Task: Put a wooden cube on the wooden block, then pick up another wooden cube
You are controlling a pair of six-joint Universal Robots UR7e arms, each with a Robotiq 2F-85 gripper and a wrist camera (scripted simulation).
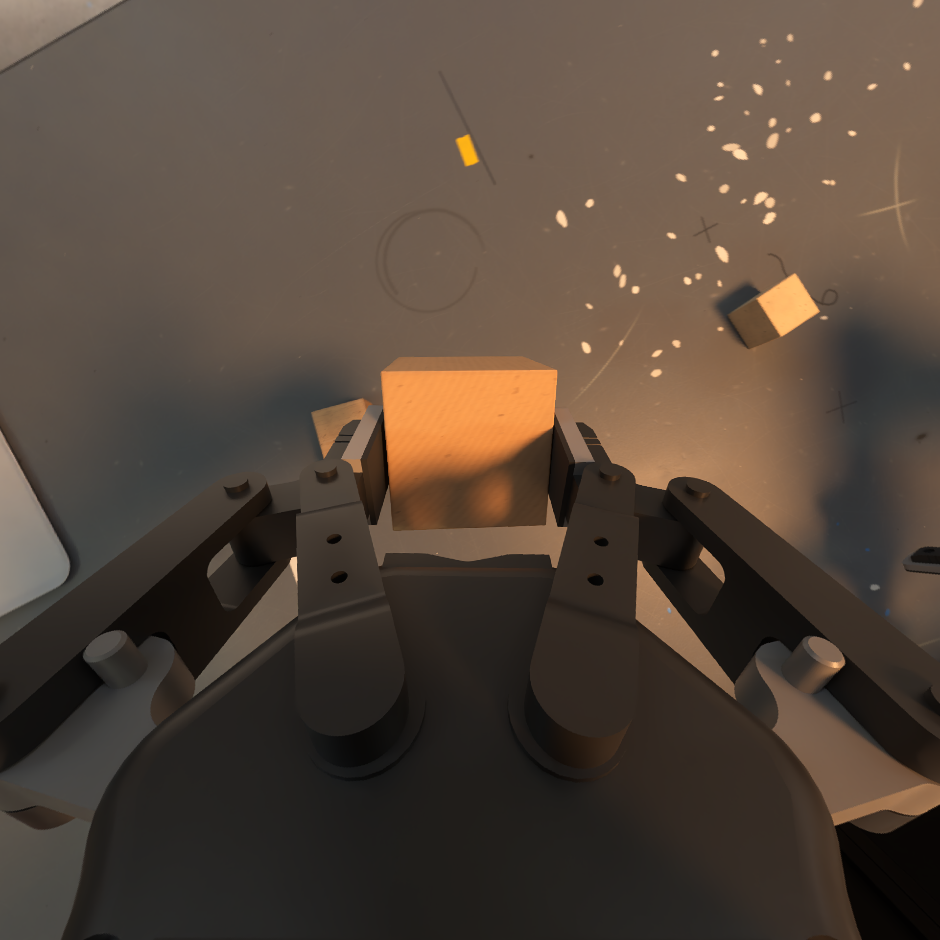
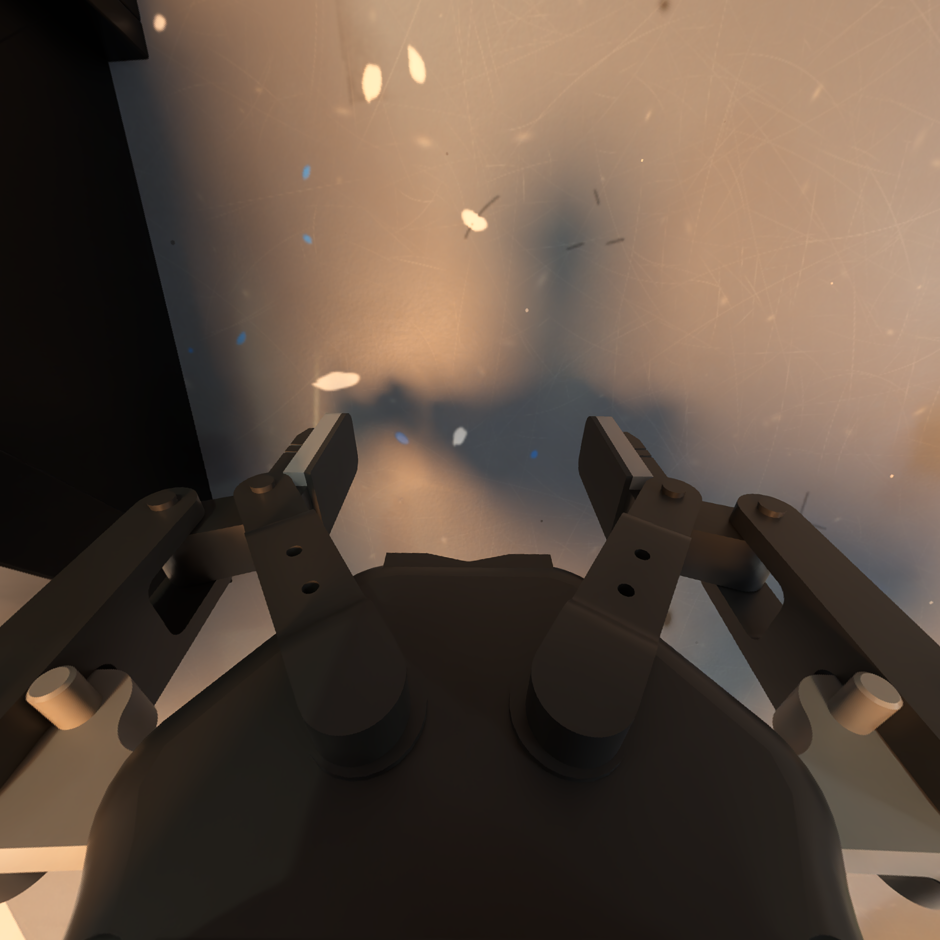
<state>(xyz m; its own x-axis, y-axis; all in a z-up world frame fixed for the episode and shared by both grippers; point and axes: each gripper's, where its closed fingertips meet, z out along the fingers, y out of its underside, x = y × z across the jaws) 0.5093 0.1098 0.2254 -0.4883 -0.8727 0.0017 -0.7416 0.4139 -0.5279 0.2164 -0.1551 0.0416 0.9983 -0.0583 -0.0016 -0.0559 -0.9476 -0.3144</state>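
I see my left claw (image 1: 468, 447) clamped on a wooden cube (image 1: 468, 442), held above the worktop (image 1: 254, 254). Another wooden cube (image 1: 775, 310) lies at two o'clock. A wooden piece (image 1: 335, 419) peeks out at nine o'clock. My right claw (image 2: 468, 458) is spread, empty.

At the left of centre in the left wrist view, a pale wooden piece (image 1: 340, 419) is mostly hidden behind a gripper finger (image 1: 362, 447) and the held wooden cube (image 1: 468, 442); its full shape cannot be told. A white rounded object (image 1: 25, 534) is cut off by the left edge, a small dark part (image 1: 923, 559) by the right.
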